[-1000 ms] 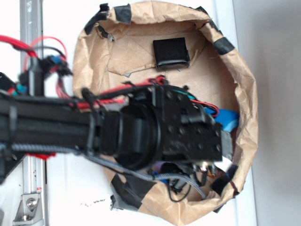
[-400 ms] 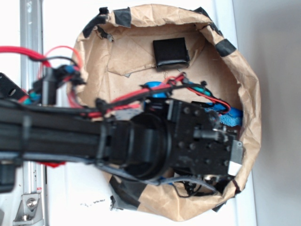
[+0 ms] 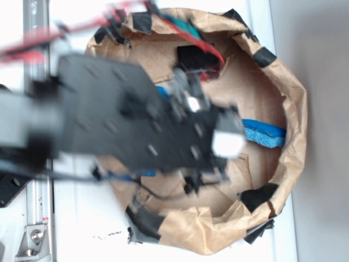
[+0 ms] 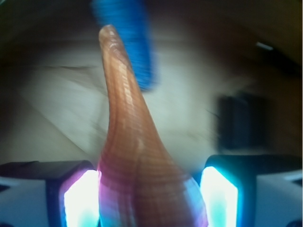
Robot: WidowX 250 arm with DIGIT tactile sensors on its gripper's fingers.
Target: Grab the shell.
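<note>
Wrist view: hand [image 4: 150,198] clamps the shell [image 4: 135,156], its tip overlapping the blue sponge [image 4: 128,38].

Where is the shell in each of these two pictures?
Exterior: the shell is not visible; the blurred arm covers the middle of the paper bowl.
Wrist: the shell fills the lower middle between the gripper fingers, its tip pointing up.
Shared landmark: the blue sponge, right in the exterior view, top in the wrist view.

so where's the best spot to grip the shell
Grip the shell across its wide ribbed body, as the gripper has it now, fingers on either flank. The tip tapers to a narrow point beside the blue sponge, likelier to slip.
</note>
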